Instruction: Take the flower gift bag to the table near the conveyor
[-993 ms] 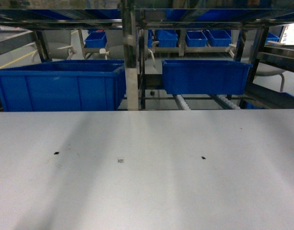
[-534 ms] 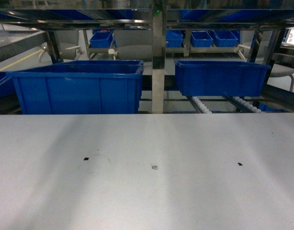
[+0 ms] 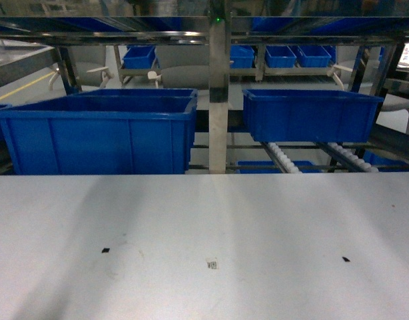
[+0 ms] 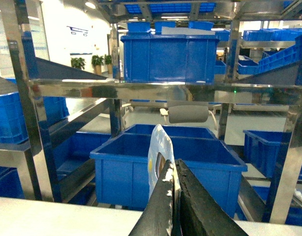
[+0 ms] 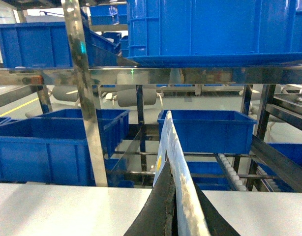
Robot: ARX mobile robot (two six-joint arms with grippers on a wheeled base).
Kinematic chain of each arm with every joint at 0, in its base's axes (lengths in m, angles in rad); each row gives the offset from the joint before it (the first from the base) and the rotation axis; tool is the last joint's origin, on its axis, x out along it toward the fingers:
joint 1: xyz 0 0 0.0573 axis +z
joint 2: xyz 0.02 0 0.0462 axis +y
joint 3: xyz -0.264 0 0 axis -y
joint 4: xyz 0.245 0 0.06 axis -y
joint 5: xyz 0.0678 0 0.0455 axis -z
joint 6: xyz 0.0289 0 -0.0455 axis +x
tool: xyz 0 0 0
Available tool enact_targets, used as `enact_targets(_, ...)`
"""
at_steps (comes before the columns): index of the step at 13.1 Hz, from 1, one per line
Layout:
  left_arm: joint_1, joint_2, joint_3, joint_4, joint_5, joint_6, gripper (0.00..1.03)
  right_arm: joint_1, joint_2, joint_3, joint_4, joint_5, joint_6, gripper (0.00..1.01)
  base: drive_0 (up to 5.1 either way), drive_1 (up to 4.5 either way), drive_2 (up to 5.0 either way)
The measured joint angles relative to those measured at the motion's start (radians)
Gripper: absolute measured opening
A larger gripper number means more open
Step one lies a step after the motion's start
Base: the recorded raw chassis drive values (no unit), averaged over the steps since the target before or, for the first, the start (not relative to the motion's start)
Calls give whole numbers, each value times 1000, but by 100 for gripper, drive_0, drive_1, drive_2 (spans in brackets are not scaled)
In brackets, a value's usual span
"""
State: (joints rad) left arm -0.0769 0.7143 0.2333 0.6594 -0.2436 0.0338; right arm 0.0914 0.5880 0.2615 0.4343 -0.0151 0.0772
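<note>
Neither gripper shows in the head view. In the left wrist view my left gripper point(image 4: 173, 166) is shut on the thin top edge of the flower gift bag point(image 4: 159, 145), pale white-blue with a yellow spot. It hangs above the white table point(image 4: 43, 216). In the right wrist view my right gripper point(image 5: 176, 172) is shut on a similar pale blue bag edge point(image 5: 167, 135) with a yellow spot. I cannot tell whether both hold one bag. The conveyor's white rollers point(image 3: 284, 159) run behind the table's point(image 3: 204, 213) far edge.
A large blue bin point(image 3: 98, 137) sits behind the table at the left, and another blue bin point(image 3: 311, 115) sits on the roller lanes at the right. A steel rack post point(image 3: 218, 100) stands between them. More blue bins fill the shelves above and behind.
The head view has shifted: the table marks and the bins slid right, then down, and the rack looks nearer and more centred.
</note>
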Motion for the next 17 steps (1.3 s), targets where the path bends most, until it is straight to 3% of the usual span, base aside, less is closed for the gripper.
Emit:
enact_targets(6, 0, 3, -3, 5, 0, 0, 2, 0, 5, 0, 0, 0, 0, 2, 0, 0, 0)
enact_targets(10, 0, 3, -3, 4, 0, 0, 2, 23, 167, -53, 203, -64, -47, 2, 0, 0, 0)
enact_targets(12, 0, 3, -3, 5, 0, 0, 2, 25, 304, -56, 367, -95, -63, 2, 0, 0, 0)
enact_targets(17, 0, 3, -3, 4, 0, 0, 2, -57, 766, -5, 694, -195, -106, 2, 0, 0, 0)
